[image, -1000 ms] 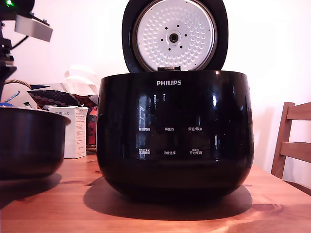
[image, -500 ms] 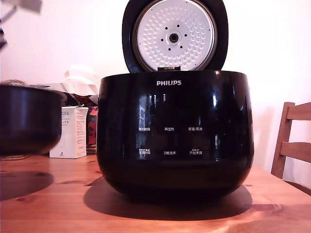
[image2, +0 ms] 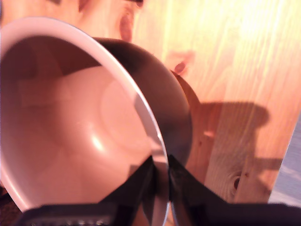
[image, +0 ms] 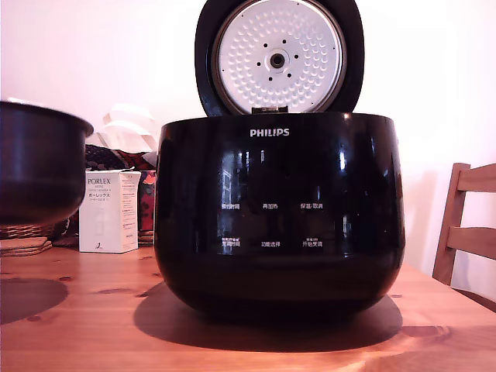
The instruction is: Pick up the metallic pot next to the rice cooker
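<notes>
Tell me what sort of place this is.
Most likely a home kitchen or dining area. A Philips rice cooker with its lid open stands on a wooden table, a wooden chair sits at the exterior view's right, and household clutter including a small white box lies behind.

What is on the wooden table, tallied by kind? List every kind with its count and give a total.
Rice cookers: 1, the rice cooker, lid open.
Pots: 1, the metallic pot, held off the table by the gripper.
Cartons: 1, the white box.
Baskets: 1, the wicker basket.
Other clutter behind the box is too indistinct to count.
Total: 4.
</notes>
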